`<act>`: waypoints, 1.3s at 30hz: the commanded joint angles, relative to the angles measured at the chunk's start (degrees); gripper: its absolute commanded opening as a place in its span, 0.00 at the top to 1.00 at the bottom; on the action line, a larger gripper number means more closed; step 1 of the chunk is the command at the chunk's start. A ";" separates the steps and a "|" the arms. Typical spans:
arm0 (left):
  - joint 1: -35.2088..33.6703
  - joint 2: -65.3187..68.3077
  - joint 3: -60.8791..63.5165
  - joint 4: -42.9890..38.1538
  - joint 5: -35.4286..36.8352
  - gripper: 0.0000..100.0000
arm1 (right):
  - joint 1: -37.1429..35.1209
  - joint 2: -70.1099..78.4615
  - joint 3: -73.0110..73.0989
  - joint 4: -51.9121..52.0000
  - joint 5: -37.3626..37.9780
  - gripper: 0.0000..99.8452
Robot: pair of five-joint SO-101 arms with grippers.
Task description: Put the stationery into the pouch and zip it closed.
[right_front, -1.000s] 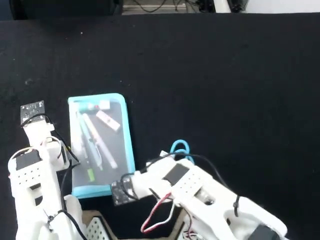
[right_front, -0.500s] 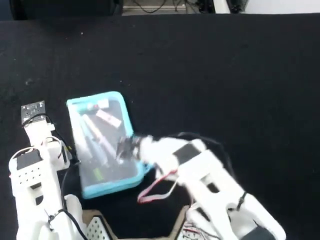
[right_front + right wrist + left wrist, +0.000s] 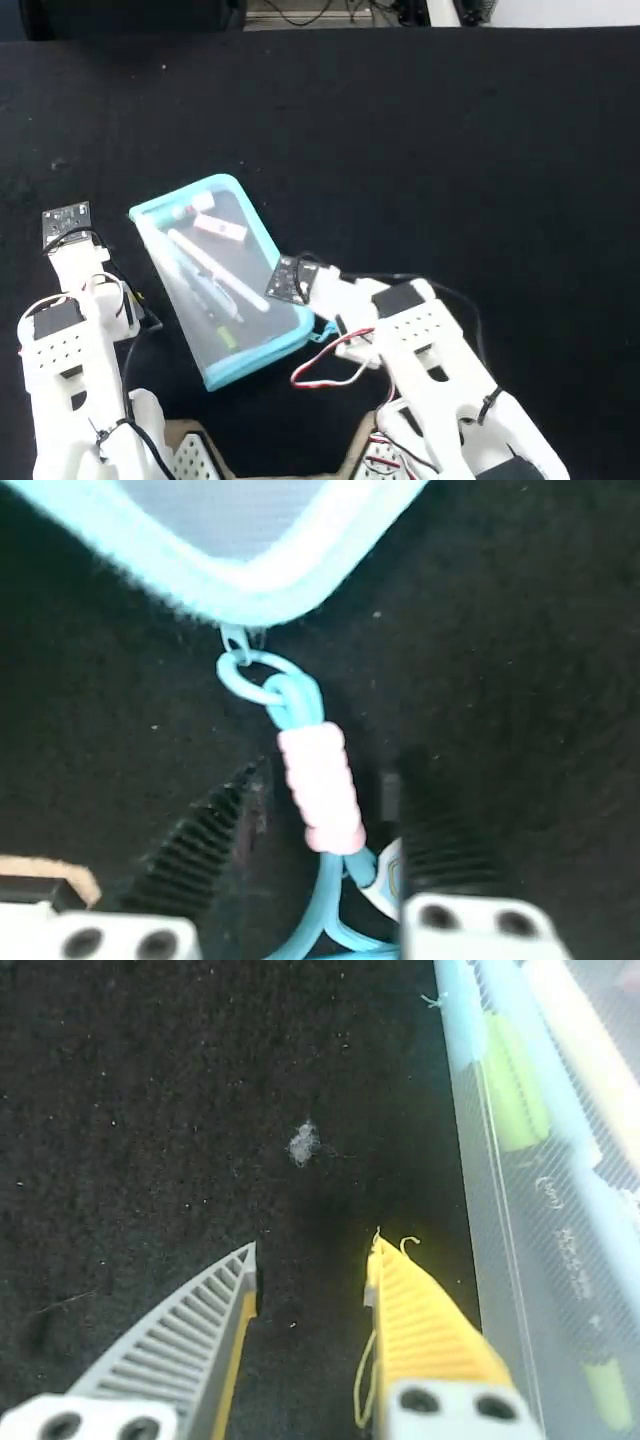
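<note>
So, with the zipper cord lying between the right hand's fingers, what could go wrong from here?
1. The left hand sits open on the table beside the pouch, not holding it, so a tug on the zipper cord may drag or turn the pouch instead of closing it.
2. The right hand is open around the cord's pink bead; closing could pinch it off-centre and slip.
</note>
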 commanded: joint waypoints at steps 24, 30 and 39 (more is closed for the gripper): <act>-0.13 -0.70 -2.33 -0.18 0.44 0.82 | -3.78 11.47 -12.09 -4.22 -3.25 0.99; 0.04 -0.70 -5.14 0.44 0.53 0.82 | -4.04 0.66 -17.89 0.18 -10.64 0.99; 7.43 -0.70 -22.11 14.86 0.62 0.82 | -4.04 -8.84 -25.98 0.09 -20.84 0.99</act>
